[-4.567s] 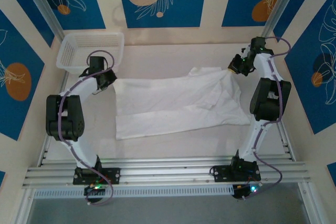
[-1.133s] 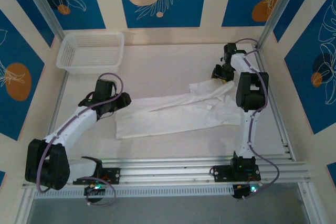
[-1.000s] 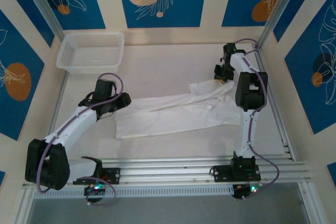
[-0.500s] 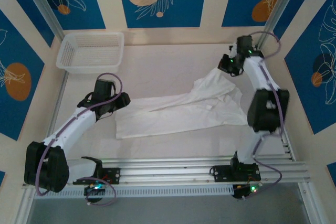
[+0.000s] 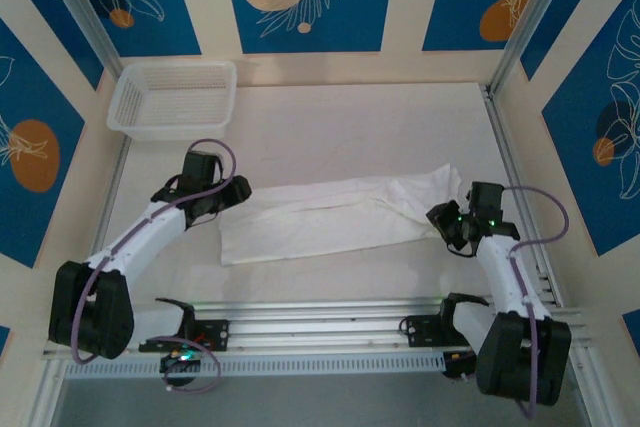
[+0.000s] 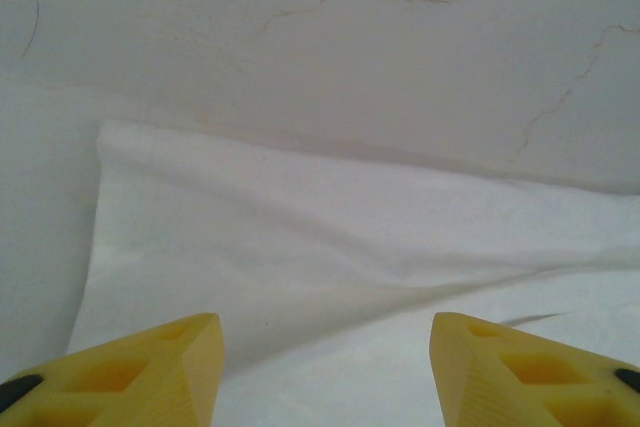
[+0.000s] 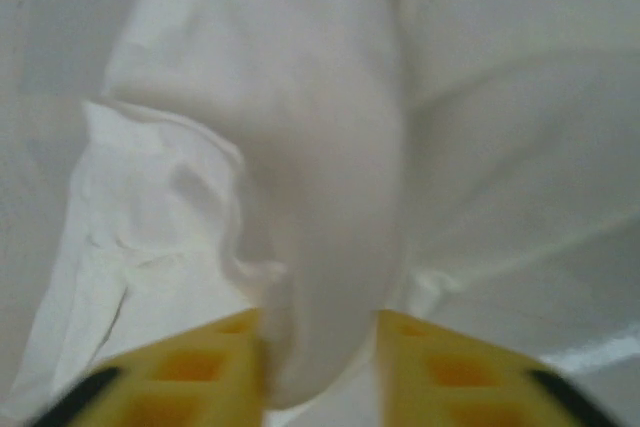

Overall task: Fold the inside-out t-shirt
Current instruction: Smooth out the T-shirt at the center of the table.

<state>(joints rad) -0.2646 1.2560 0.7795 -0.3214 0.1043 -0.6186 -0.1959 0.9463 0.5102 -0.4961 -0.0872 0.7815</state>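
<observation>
The inside-out t-shirt (image 5: 340, 217) is plain white and lies as a long, narrow band across the middle of the table. My left gripper (image 5: 238, 190) hovers at the shirt's left far corner. In the left wrist view it (image 6: 325, 367) is open, with smooth cloth (image 6: 350, 247) below and nothing between the fingers. My right gripper (image 5: 441, 219) sits low at the shirt's right end. In the right wrist view its yellow fingers (image 7: 320, 357) stand apart around a hanging bulge of cloth (image 7: 320, 147), with a small gap at the right finger.
A white mesh basket (image 5: 175, 97) stands at the far left corner. Bare table (image 5: 340, 137) stretches behind the shirt. An aluminium rail (image 5: 320, 327) runs along the near edge, and a frame post (image 5: 500, 137) borders the right side.
The right arm swung from the far right corner to the near right, drawing the shirt's right part forward into a narrower band. Its jaws have parted. The left arm has moved nearer and opened its gripper.
</observation>
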